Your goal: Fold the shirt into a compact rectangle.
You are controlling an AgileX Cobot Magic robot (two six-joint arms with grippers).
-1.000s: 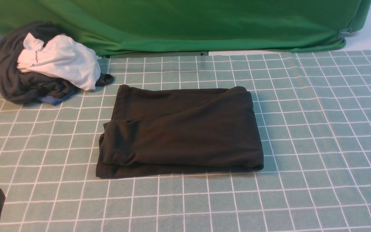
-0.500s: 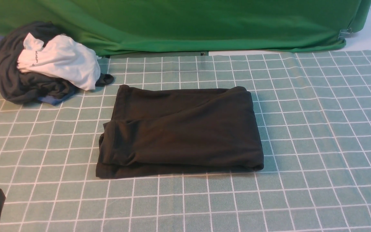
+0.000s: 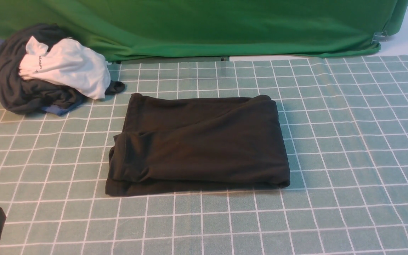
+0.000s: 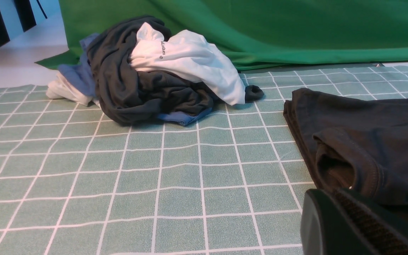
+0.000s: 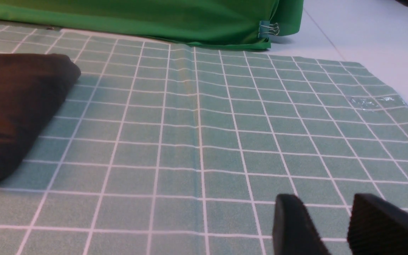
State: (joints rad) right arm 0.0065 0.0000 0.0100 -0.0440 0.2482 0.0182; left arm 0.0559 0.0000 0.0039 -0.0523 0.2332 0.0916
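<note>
Front view: green checked tablecloth (image 3: 349, 141) bearing the folded black shirt (image 3: 198, 141) at centre. Left wrist view: left gripper (image 4: 345, 226) pressed together beside the shirt (image 4: 363, 141). Right wrist view: right gripper (image 5: 331, 226) parted, empty.

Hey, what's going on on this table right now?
A two-armed robot is folding laundry. The black shirt lies folded into a rough rectangle on the checked tablecloth, and neither gripper touches it. The left gripper is shut and sits beside the shirt's edge; the right gripper is open over bare cloth. A heap of other clothes sits at the far left.
</note>
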